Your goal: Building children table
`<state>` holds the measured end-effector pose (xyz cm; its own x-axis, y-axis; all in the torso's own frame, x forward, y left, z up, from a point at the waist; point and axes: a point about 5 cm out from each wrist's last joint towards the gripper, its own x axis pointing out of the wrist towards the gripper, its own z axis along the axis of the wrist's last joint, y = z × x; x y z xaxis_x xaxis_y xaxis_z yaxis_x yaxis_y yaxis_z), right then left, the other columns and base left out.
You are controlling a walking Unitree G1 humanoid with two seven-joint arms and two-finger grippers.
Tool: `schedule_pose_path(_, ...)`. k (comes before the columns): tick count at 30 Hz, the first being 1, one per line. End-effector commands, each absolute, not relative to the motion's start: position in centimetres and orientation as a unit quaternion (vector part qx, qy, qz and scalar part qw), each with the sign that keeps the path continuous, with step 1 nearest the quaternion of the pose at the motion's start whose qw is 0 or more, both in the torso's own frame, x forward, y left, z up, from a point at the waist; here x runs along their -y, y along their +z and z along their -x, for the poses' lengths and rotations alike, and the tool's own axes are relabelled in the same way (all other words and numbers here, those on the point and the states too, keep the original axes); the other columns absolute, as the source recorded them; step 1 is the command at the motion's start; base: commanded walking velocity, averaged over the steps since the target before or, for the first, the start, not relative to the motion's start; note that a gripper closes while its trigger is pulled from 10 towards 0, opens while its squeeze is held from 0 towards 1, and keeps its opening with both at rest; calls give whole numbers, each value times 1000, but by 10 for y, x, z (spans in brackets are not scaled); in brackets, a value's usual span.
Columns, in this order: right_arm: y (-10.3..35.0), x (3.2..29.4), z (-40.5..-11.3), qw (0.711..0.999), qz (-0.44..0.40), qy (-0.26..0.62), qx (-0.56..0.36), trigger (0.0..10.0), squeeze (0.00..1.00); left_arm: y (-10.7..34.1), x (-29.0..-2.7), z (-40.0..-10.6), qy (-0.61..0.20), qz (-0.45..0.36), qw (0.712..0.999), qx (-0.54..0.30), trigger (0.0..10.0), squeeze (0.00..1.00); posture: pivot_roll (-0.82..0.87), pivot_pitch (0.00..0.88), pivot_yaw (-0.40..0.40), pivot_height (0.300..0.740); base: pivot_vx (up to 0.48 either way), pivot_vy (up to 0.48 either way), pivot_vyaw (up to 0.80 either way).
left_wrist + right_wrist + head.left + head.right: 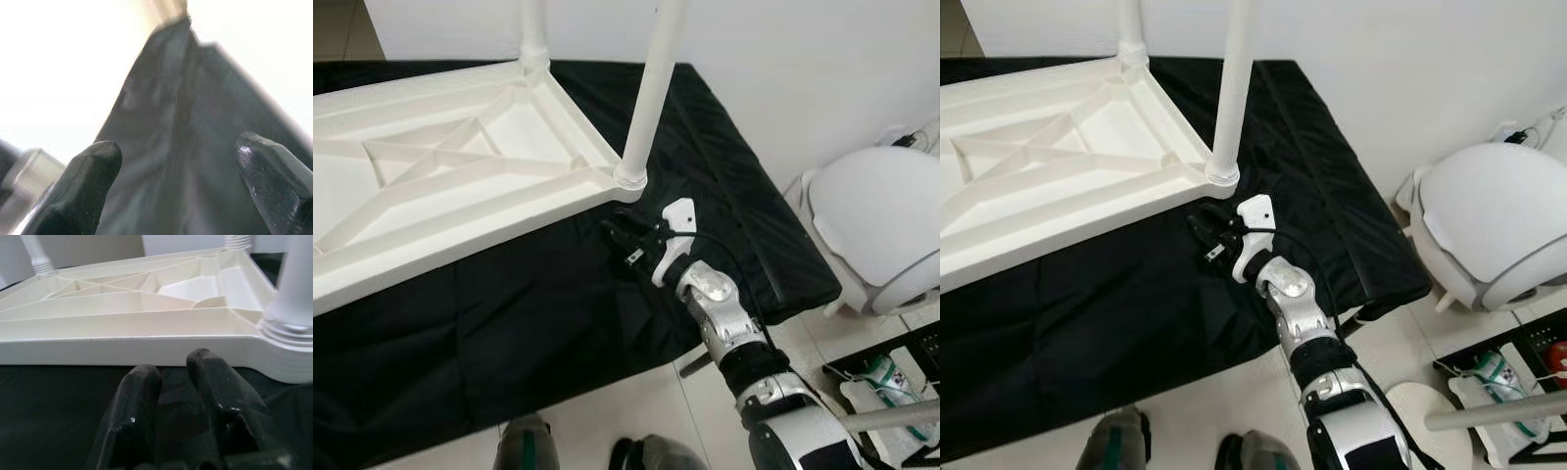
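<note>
White walls are backing a counter (783, 255) draped in a black cloth (509, 323), with pale floor tiles showing along its near edge. On the cloth the white plastic children's table (440, 186) is lying upside down, its ribbed underside facing up. Two white legs are standing upright from its corner sockets: the near leg (651, 93) at the corner closest to the robot's right arm, and the far leg (533, 29) at the corner behind it. In the right wrist view, a third leg (35, 255) is rising from another corner further along the frame.

The right gripper (625, 238) is reaching over the black cloth just beside the near leg's corner, a little below the socket and apart from the table's rim. Its two black fingers (142, 406) are lying side by side with a clear gap, partly open and gripping nothing, pointing toward the long white side wall of the table.

The left gripper (178, 169) is hanging beside a fold of dark cloth, its fingers spread wide apart with nothing between them.

To the right of the counter a rounded white appliance (881, 225) is sitting on the floor, and the robot's own feet (524, 446) are showing at the counter's near edge.
</note>
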<state>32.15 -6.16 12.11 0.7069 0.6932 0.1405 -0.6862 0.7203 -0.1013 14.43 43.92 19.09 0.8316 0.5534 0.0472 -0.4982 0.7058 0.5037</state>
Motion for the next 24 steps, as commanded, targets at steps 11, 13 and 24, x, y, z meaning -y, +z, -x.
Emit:
schedule_pose_path(11,118,75,-320,934,17,347,82,10000,0,187,-398,-174,181,-266,946,-39,10000,0,244,107,-77,740,0,0,0)
schedule_pose_path(13,118,75,-321,935,17,345,82,10000,0,188,-391,-176,168,-273,946,-36,10000,0,245,107,-78,740,0,0,0)
schedule_pose_path(24,120,72,-323,934,16,346,82,10000,0,192,-312,-189,0,-246,969,15,10000,0,254,106,-79,740,0,0,0)
